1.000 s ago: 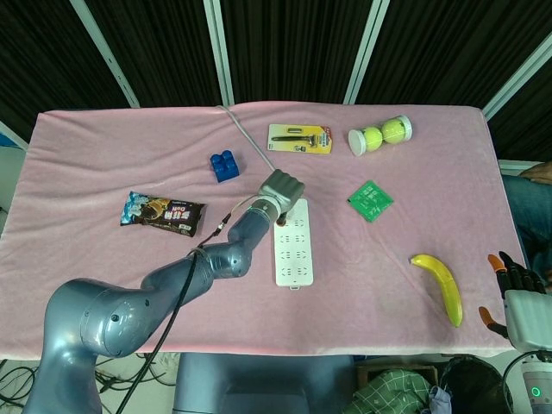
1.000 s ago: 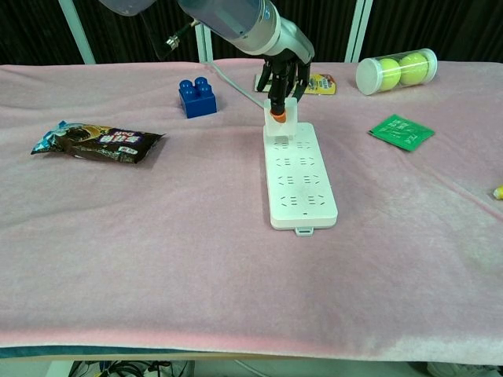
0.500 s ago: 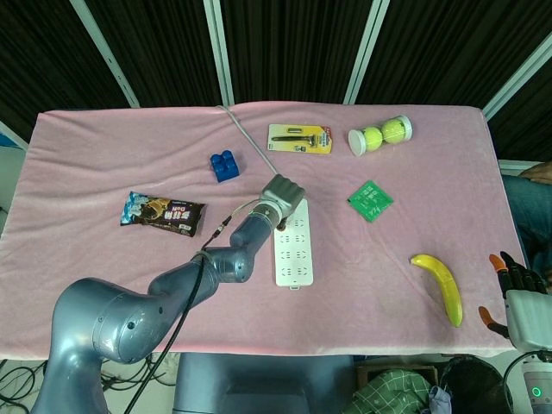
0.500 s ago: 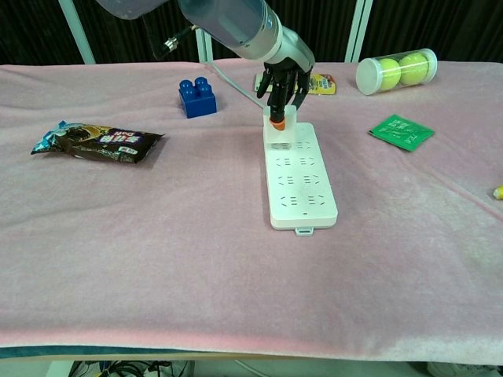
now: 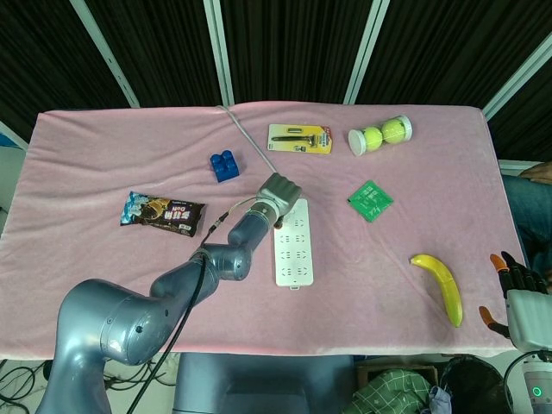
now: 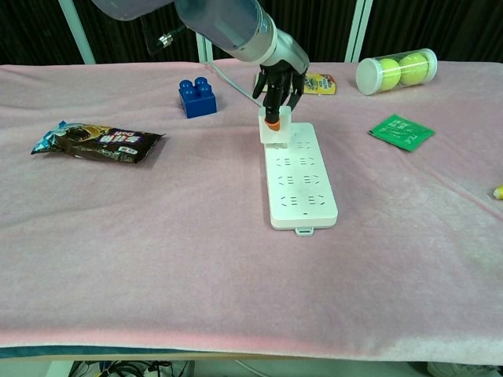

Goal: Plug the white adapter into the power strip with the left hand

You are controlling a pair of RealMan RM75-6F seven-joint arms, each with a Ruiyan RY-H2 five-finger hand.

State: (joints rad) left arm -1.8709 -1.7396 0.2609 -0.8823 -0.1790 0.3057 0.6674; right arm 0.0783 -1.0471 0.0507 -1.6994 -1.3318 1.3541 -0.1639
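1. Gripping the white adapter (image 6: 273, 128), the left hand (image 6: 277, 81) holds it at the power strip's (image 6: 299, 177) far end, centre frame.
2. Right hand (image 5: 516, 293), lower right edge, lies with fingers spread, holding nothing.

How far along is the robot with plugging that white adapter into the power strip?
Done: the left hand has picked up the white adapter and brought it to the far end of the power strip. In hand: the adapter is held at the strip's far left corner, overhanging the edge. Left: lining it up with a socket and pressing it in; whether it is seated can't be told.
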